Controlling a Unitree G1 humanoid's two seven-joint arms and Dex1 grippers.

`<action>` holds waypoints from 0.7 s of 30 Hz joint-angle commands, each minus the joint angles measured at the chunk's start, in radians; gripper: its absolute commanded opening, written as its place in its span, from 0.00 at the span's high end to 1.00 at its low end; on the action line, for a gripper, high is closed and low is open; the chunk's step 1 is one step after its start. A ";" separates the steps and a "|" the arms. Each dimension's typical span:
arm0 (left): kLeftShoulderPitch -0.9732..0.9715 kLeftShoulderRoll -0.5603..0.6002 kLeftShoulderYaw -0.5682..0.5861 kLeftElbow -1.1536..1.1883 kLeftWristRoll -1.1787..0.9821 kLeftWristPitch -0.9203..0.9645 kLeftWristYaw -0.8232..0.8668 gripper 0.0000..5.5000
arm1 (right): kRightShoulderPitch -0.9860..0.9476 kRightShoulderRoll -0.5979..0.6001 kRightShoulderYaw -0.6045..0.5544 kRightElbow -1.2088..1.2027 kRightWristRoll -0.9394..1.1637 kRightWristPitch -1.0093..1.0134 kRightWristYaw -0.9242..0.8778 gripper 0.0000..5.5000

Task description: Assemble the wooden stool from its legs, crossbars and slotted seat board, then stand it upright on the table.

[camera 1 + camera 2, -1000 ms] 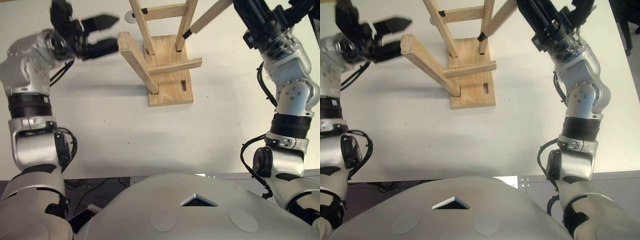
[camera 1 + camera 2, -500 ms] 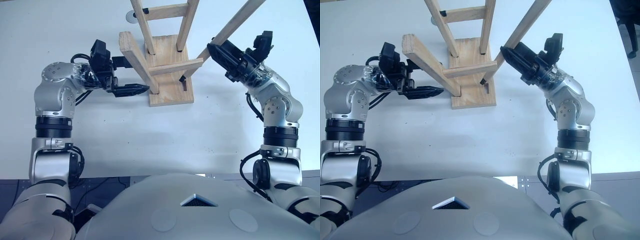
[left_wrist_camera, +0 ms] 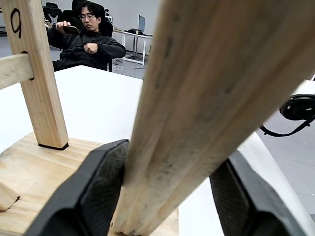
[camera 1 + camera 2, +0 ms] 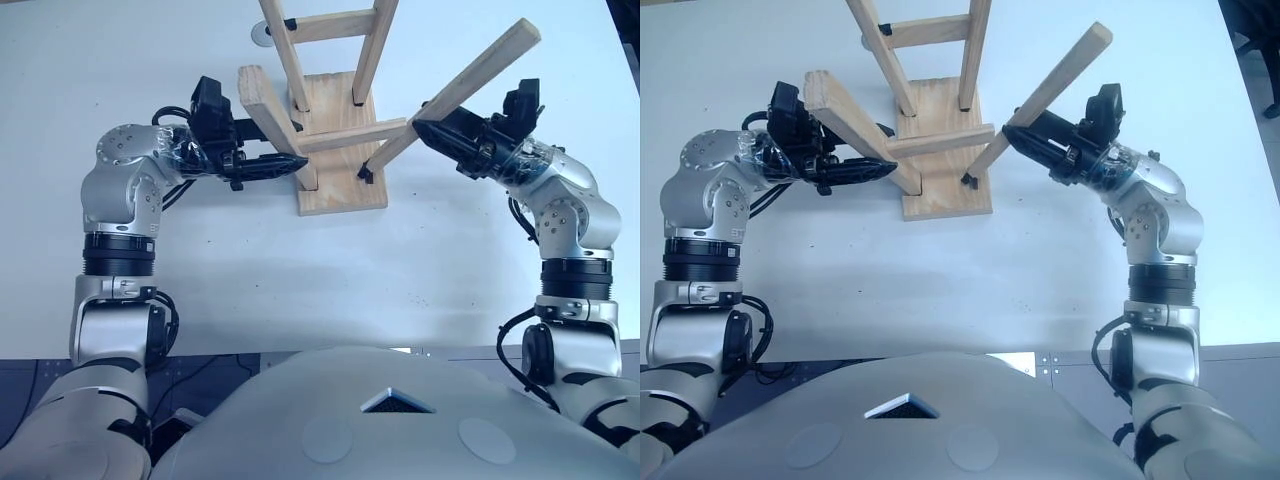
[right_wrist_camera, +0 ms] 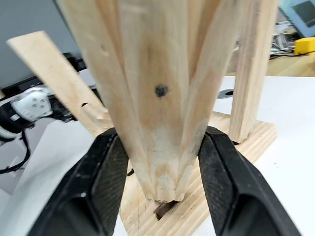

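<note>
three legs (image 4: 372,50) sit in the seat board (image 4: 340,192); left gripper (image 4: 288,163) clamps the near leg (image 4: 258,95), right gripper (image 4: 428,130) grips the fourth leg (image 4: 480,68), seemingly not yet seated; uprighting remains.

A black hand-drawn digit (image 3: 15,23), which read as a 9, stood on the face of the upright wooden leg (image 3: 43,98), just above where a crossbar (image 3: 12,70) met it.

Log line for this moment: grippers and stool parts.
left gripper: shut on left leg | right gripper: shut on loose leg, tip over slot | seat board: flat on table
</note>
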 commanded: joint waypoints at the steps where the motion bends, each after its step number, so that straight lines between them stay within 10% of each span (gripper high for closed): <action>1: -0.006 0.027 -0.015 0.004 -0.005 0.003 -0.050 0.55 | 0.032 -0.084 0.064 0.010 -0.092 -0.032 0.065 0.63; 21: -0.047 0.058 -0.071 0.044 -0.008 -0.006 -0.187 0.55 | -0.113 -0.289 0.288 0.086 -0.279 -0.262 0.325 0.63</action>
